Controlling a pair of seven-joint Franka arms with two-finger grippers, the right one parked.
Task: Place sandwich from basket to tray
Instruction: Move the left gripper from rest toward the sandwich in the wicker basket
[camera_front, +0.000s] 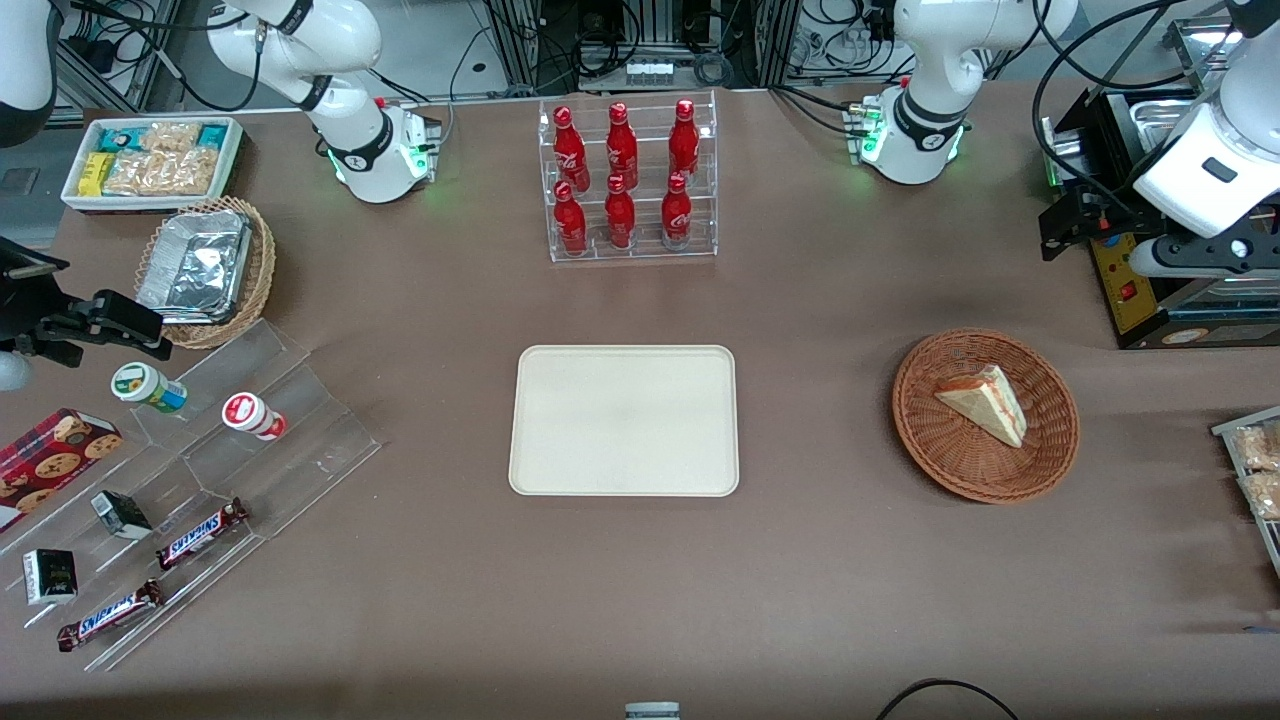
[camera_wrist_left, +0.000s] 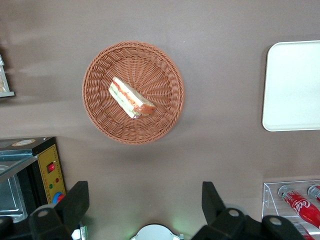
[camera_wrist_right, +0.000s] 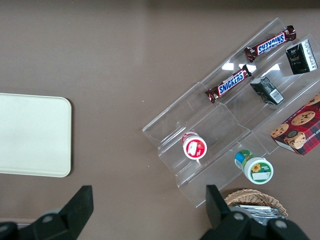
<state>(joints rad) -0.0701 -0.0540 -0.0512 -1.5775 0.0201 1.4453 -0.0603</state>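
I am reading the front view from the parked arm's end toward the working arm's, and nothing of the job is looking done yet. The flat cream-beige rectangular tray (camera_front: 625, 420) with rounded corners is lying bare on the brown table (camera_front: 800, 560), near the middle of it. Further along toward the working arm's end, the round, shallow, reddish-brown woven wicker basket (camera_front: 985, 415) is sitting well apart from the tray, and the small triangular wedge of pale white bread, the sandwich (camera_front: 985, 403), is resting inside it on its flat side, roughly at the centre. I am judging the whole task as ahead of me: the reach, the grasp, the carry and the set-down on the tray. The wedge's long axis is running diagonally across the basket; its cut edge with red and green filling stripes is facing the tray side and slightly away from the front camera, clearest in the left wrist view (camera_wrist_left: 131, 97). The black two-finger pincer (camera_wrist_left: 145, 210) is hovering high above the table, off to one side of the basket, fingers spread wide and holding nothing.
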